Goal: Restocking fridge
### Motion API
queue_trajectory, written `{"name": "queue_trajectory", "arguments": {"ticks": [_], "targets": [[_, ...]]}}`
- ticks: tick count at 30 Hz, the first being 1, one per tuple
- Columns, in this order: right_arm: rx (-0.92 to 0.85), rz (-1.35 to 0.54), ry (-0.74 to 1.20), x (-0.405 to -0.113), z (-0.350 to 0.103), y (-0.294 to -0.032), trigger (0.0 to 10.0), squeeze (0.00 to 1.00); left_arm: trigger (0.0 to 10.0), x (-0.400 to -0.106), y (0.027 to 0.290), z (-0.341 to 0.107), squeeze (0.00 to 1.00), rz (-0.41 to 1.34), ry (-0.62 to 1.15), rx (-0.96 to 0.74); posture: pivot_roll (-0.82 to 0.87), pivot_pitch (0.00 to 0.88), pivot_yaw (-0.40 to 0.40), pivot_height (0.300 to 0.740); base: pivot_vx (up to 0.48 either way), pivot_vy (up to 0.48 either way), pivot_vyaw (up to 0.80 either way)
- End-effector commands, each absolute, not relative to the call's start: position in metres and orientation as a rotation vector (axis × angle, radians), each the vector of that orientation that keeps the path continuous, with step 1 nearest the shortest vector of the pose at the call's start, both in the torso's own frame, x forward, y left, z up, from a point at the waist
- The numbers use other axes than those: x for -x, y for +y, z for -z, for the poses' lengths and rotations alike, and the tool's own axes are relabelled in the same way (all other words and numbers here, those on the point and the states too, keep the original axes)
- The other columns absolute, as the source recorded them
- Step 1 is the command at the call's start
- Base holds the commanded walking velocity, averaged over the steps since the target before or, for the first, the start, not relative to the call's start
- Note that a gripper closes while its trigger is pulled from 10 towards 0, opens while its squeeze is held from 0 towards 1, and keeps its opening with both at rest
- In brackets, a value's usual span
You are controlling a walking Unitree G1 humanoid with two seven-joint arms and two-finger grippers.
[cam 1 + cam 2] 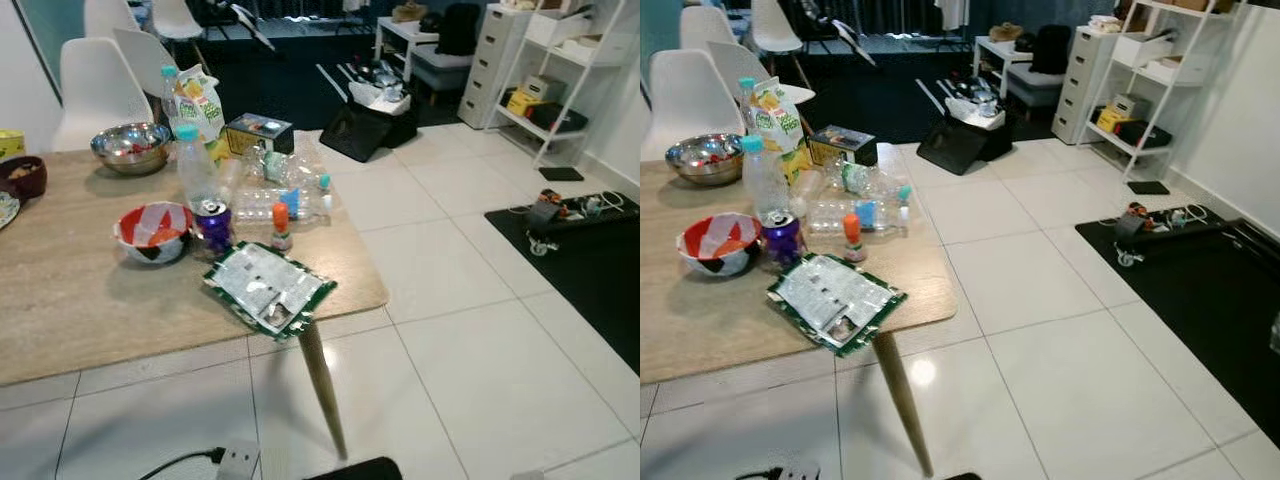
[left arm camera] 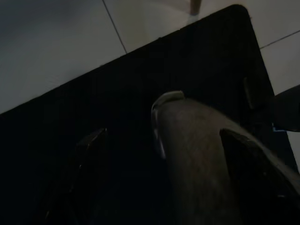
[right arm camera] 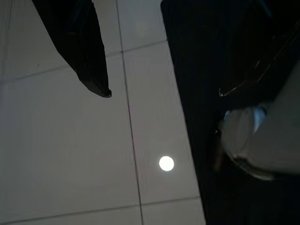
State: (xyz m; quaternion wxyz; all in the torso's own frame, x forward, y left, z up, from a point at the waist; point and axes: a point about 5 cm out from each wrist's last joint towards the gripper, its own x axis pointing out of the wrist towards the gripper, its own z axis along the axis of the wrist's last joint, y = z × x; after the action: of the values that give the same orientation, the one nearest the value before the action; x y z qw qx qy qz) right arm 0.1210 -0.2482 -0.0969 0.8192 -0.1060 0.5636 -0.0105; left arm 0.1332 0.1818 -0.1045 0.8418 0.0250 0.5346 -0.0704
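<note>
Restock items stand clustered near the corner of the surface (image 1: pixel 80 290): purple can (image 1: pixel 212 224), upright water bottle (image 1: pixel 193 165), bottles lying flat (image 1: pixel 285 203), foil packet (image 1: pixel 268 287) overhanging the edge, likely staged for carrying. Both arms hang idle. Left pincer (image 2: pixel 164 154) and right pincer (image 3: pixel 159 70) hold nothing, fingers apart. No fridge identifiable; left wrist view too dark.
</note>
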Motion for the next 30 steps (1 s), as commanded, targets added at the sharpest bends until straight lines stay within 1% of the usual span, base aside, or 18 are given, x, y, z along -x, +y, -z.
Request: {"name": "queue_trajectory", "arguments": {"ticks": [1, 7, 9, 13, 16, 23, 26, 28, 30], "targets": [[0.213, 0.025, 1.209, -0.118, 0.099, -0.244, 10.0, 0.00, 10.0, -0.130, 0.180, 0.106, 0.00, 0.151, 1.143, -0.057, 0.01, 0.000, -0.044, 0.738, 0.000, 0.000, 0.00], [0.214, 0.018, 1.203, -0.122, 0.099, -0.239, 10.0, 0.00, 10.0, -0.129, 0.182, 0.106, 0.00, 0.161, 1.134, -0.085, 0.01, 0.000, -0.045, 0.738, 0.000, 0.000, 0.00], [0.193, 0.032, 1.183, -0.126, 0.098, -0.238, 10.0, 0.00, 10.0, -0.129, 0.182, 0.106, 0.00, 0.182, 1.139, -0.114, 0.02, 0.000, -0.044, 0.738, 0.000, 0.000, 0.00], [0.156, 0.061, 1.161, -0.132, 0.097, -0.236, 10.0, 0.00, 10.0, -0.131, 0.181, 0.105, 0.00, 0.200, 1.133, -0.120, 0.02, 0.000, -0.043, 0.738, 0.000, 0.000, 0.00], [0.161, 0.002, 1.161, -0.132, 0.097, -0.232, 10.0, 0.00, 10.0, -0.137, 0.186, 0.103, 0.00, 0.210, 1.120, -0.128, 0.03, 0.000, -0.034, 0.740, 0.000, 0.000, 0.00], [0.164, 0.004, 1.165, -0.132, 0.098, -0.231, 10.0, 0.00, 10.0, -0.137, 0.191, 0.102, 0.00, 0.201, 1.121, -0.134, 0.03, 0.000, -0.023, 0.740, 0.000, 0.000, 0.00], [0.164, 0.022, 1.167, -0.132, 0.098, -0.232, 10.0, 0.00, 10.0, -0.136, 0.188, 0.103, 0.00, 0.204, 1.122, -0.133, 0.03, 0.000, -0.019, 0.740, 0.000, 0.000, 0.00], [0.166, 0.077, 1.174, -0.130, 0.098, -0.235, 10.0, 0.00, 10.0, -0.134, 0.181, 0.104, 0.00, 0.201, 1.128, -0.116, 0.03, 0.000, -0.012, 0.740, 0.000, 0.000, 0.00], [0.163, 0.077, 1.173, -0.130, 0.098, -0.234, 10.0, 0.00, 10.0, -0.134, 0.181, 0.104, 0.00, 0.198, 1.129, -0.113, 0.03, 0.000, -0.012, 0.740, 0.000, 0.000, 0.00]]}}
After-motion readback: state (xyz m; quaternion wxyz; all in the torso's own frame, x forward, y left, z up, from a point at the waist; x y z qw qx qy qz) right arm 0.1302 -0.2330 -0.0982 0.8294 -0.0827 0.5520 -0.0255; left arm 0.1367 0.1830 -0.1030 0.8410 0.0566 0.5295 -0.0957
